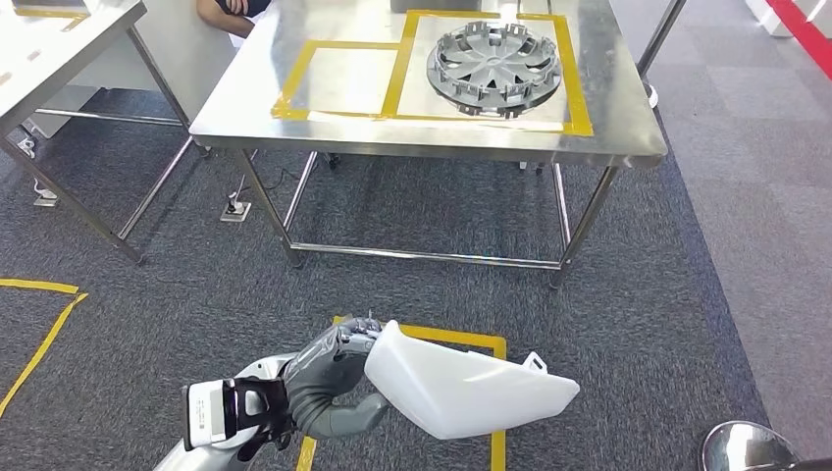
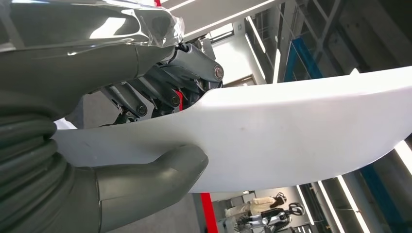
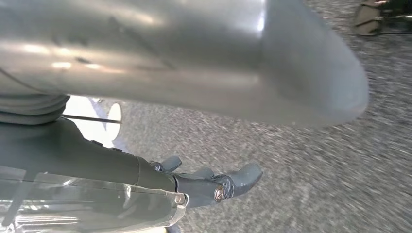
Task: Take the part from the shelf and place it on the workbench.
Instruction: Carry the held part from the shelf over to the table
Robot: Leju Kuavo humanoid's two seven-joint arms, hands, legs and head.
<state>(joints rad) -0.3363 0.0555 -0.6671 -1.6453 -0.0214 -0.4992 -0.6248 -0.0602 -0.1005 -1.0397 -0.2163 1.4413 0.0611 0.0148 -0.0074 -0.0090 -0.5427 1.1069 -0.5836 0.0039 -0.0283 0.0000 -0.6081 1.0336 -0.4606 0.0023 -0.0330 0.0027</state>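
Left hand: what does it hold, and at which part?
The left hand holds the white part at one end, thumb under it, fingers over it.

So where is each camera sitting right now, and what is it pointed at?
Head view: high on the body, looking forward and down at the workbench, wheel cover and carpet; left robot hand holding the white part.
Left wrist view: behind that hand, facing up past the white part to ceiling lights.
Right wrist view: behind the right robot hand, facing carpet.
Head and left wrist views share the part.
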